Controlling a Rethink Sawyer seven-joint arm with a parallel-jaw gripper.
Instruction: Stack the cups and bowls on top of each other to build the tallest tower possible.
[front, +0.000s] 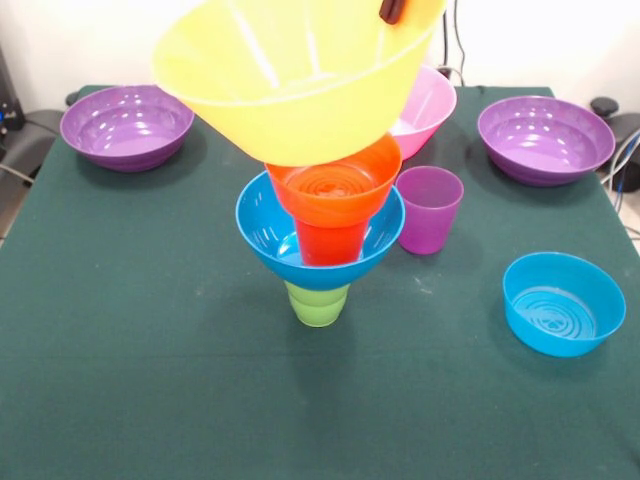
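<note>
Front view shows the tower (322, 235) near the middle of the dark green cloth-covered table (130, 350): a stepped green plastic cup (318, 303) at the base, a medium blue glossy plastic bowl (262, 225) on it, an orange plastic cup (331, 243) standing in that bowl, and a small orange plastic bowl (335, 190) on top. A large yellow-orange glossy plastic bowl (290, 75) sits tilted over the small orange bowl, its base at or just inside that rim; whether it rests there or hangs cannot be told. At the top edge a dark piece of the gripper (391, 9) shows at the yellow bowl's far rim, and it cannot be told whether the claw is clamped or spread.

The bowl is probably light, stiff and slippery, so the rim wall looks like the place to pinch it. The tower is likely top-heavy on its narrow cup base, and a sideways nudge could topple it.

Just beside the tower stands a purple translucent plastic cup (429, 208). Behind it lies a large pink plastic bowl (430, 105), partly hidden by the yellow one. Two wide purple plastic bowls sit at the far corners, one (127, 126) on one side and one (545, 139) on the other. A small shallow blue plastic bowl (563, 303) lies well apart, nearer the camera.
</note>
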